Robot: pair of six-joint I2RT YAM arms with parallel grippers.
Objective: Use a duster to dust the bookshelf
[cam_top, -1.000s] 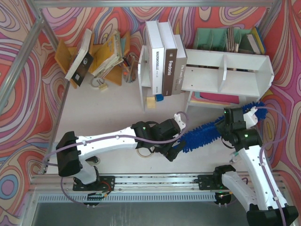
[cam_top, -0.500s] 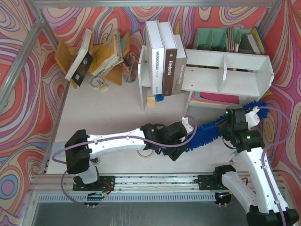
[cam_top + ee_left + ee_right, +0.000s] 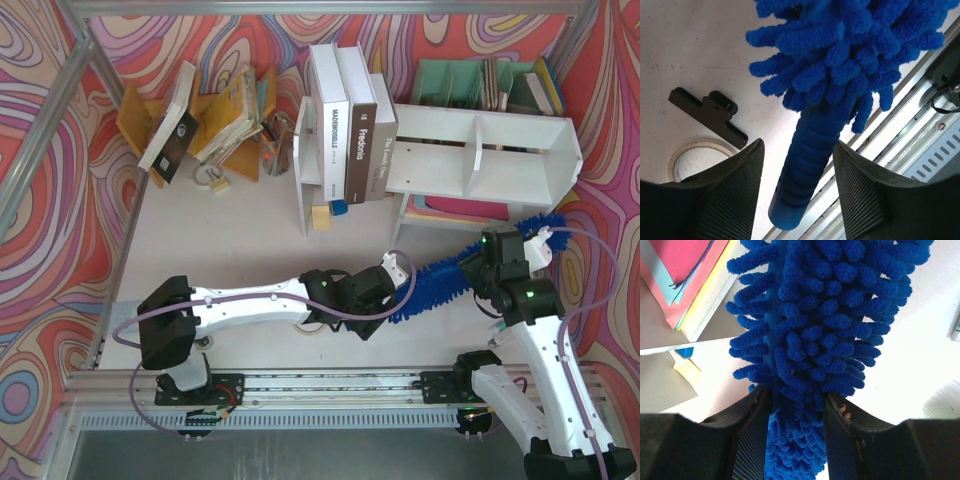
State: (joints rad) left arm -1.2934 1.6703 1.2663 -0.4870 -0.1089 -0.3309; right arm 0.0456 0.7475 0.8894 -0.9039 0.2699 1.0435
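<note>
The blue fluffy duster (image 3: 440, 278) hangs slanted above the table in front of the white bookshelf (image 3: 480, 150). My right gripper (image 3: 482, 264) is shut on its fluffy middle; in the right wrist view the chenille (image 3: 825, 305) is squeezed between both pads of the gripper (image 3: 796, 395). My left gripper (image 3: 393, 292) is at the duster's lower left end. In the left wrist view the ribbed blue handle (image 3: 807, 160) sits between the jaws of the left gripper (image 3: 797, 150), with a gap on each side, so it is open.
A black clip (image 3: 707, 112) and a tape ring (image 3: 695, 152) lie on the table below the left gripper. Upright books (image 3: 350, 125) lean at the bookshelf's left. Behind stand a teal organizer (image 3: 470, 80) and a yellow rack (image 3: 215, 115). Coloured papers (image 3: 690, 270) lie under the shelf.
My left arm has moved right to the duster's handle end, and its jaws have narrowed around the handle. The right gripper has kept its hold; the duster has barely moved.
</note>
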